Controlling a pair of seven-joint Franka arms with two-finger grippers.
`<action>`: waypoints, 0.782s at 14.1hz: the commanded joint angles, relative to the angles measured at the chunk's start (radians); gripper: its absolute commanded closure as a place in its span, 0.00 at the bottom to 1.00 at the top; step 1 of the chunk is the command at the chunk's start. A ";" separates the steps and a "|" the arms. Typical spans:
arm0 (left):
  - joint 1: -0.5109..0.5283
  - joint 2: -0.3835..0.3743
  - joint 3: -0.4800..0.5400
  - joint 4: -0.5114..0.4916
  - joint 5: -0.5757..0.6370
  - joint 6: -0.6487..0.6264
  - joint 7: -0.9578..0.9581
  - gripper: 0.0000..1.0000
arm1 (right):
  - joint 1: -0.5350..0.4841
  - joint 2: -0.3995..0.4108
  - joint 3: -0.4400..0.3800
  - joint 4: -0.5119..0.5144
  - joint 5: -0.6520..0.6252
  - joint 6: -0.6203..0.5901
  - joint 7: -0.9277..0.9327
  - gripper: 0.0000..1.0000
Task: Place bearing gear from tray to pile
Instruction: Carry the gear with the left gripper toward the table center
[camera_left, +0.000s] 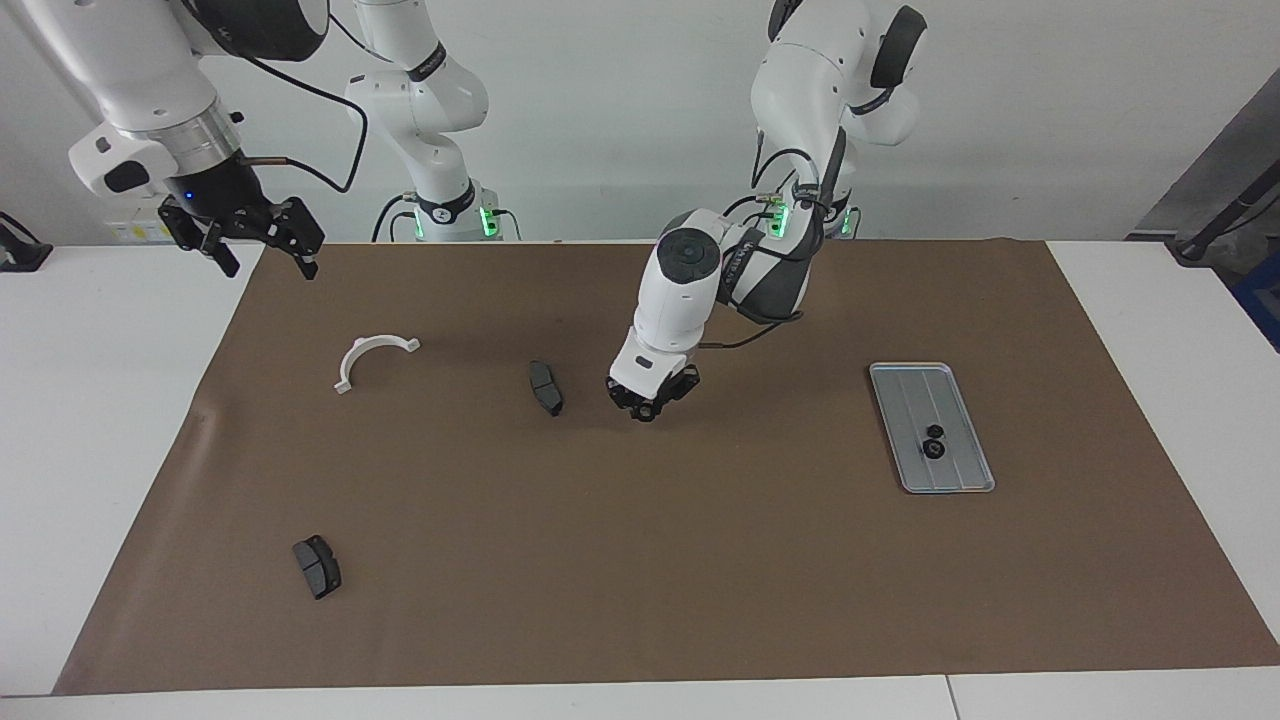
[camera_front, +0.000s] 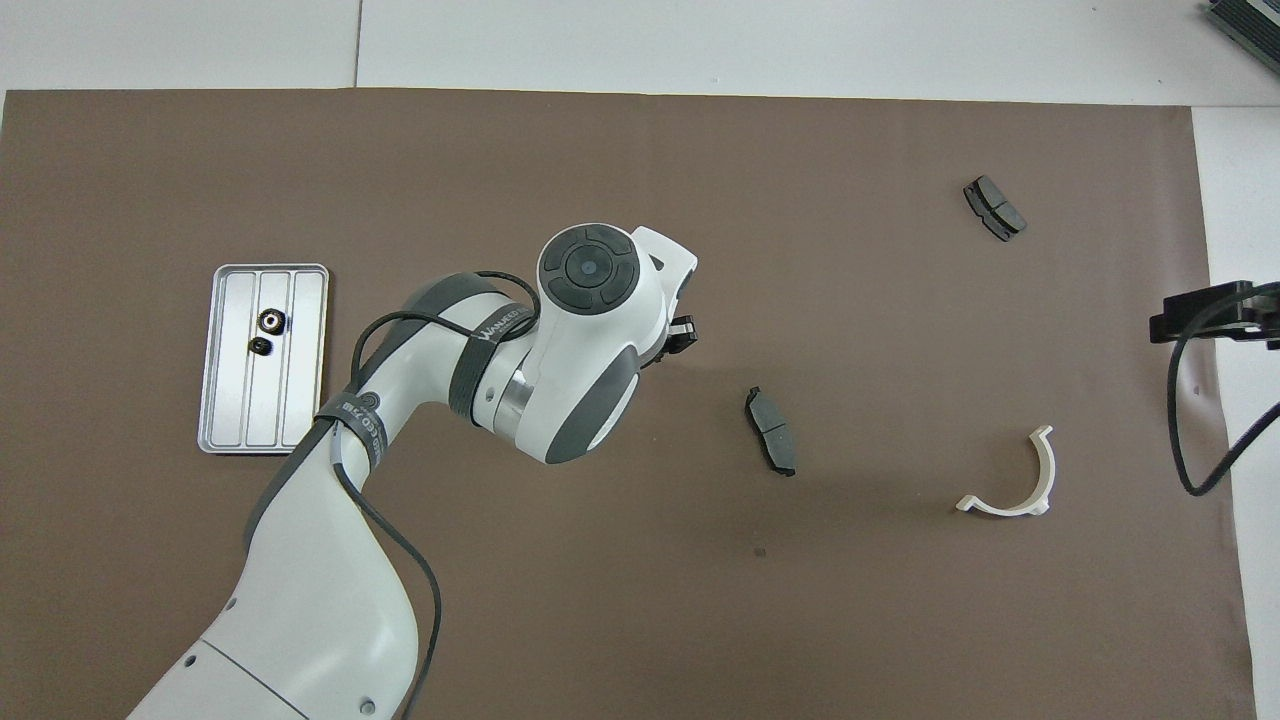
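Note:
The silver tray (camera_left: 905, 385) (camera_front: 305, 400) lies toward the left arm's end of the brown mat, with two small dark bearing gears (camera_left: 934, 431) (camera_front: 270, 320) in it. My left gripper (camera_left: 647, 408) (camera_front: 682, 336) hangs low over the mat's middle, beside a dark brake pad (camera_left: 545, 387) (camera_front: 772, 445). It is shut on a small dark round part, a bearing gear, mostly hidden under the wrist from above. The pile's white half-ring bracket (camera_left: 362, 352) (camera_front: 1040, 480) and a second brake pad (camera_left: 317, 566) (camera_front: 994, 208) lie toward the right arm's end. My right gripper (camera_left: 270, 262) waits open, raised over the mat's corner.
A brown mat (camera_left: 640, 580) covers most of the white table (camera_left: 90, 420). The left arm's elbow and forearm (camera_front: 330, 560) stretch over the mat between the tray and the middle. A black cable (camera_front: 1190, 430) hangs from the right arm at the mat's edge.

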 joint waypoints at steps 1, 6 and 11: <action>-0.029 0.008 0.021 0.029 -0.002 -0.043 -0.013 0.99 | 0.006 0.011 0.006 -0.037 0.025 0.072 -0.001 0.00; -0.029 0.008 0.021 0.035 0.002 -0.052 -0.012 0.25 | 0.073 0.104 0.009 -0.039 0.026 0.204 0.023 0.00; 0.044 -0.003 0.027 0.039 0.005 -0.136 0.037 0.22 | 0.150 0.184 0.009 -0.037 0.026 0.282 0.130 0.00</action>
